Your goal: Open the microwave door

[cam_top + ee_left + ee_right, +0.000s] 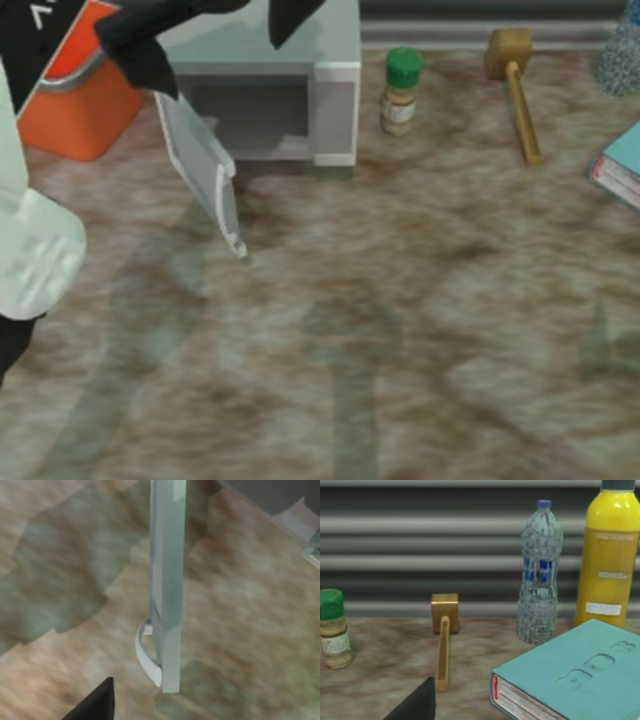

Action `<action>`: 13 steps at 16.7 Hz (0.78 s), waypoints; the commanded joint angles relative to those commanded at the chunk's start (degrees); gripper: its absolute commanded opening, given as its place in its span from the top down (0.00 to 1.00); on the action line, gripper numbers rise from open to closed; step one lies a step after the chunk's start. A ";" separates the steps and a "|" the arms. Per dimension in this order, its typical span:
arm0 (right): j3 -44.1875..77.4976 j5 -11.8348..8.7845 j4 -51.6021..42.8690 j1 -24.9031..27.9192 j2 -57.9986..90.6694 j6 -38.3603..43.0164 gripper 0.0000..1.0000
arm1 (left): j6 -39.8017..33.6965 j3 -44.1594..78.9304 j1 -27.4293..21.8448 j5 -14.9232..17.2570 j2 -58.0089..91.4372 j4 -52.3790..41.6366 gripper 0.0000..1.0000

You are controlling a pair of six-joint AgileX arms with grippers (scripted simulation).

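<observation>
The white-grey microwave point(335, 60) stands at the back left of the table with its cavity point(245, 115) exposed. The microwave door point(200, 170) is swung out toward the front and stands roughly square to the oven front. Its bar handle point(238, 240) is on the free edge. My left gripper point(225, 65) hovers open above the oven and holds nothing. In the left wrist view the door edge point(167, 580) and the curved handle point(147, 657) lie apart from one dark finger point(97, 705). The right gripper is outside the top view; one finger point(417, 705) shows in its wrist view.
An orange bin point(85, 110) sits left of the microwave. To its right stand a green-lidded spice jar point(402, 92) and a wooden mallet point(518, 90). A teal book point(622, 160), a water bottle point(540, 575) and a yellow bottle point(610, 555) crowd the right edge.
</observation>
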 joint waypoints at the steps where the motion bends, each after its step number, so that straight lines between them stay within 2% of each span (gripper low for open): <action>1: 0.00 0.00 0.00 0.00 0.00 0.00 0.00 | 0.00 0.00 0.00 0.00 0.00 0.00 0.00; 6: 0.00 0.00 0.00 0.00 0.00 0.00 0.00 | 0.46 -5.27 0.21 -0.18 0.53 0.79 0.00; 13: 0.00 0.00 0.00 0.00 0.00 0.00 0.00 | 1.10 -17.63 0.90 -0.23 -3.38 9.10 0.00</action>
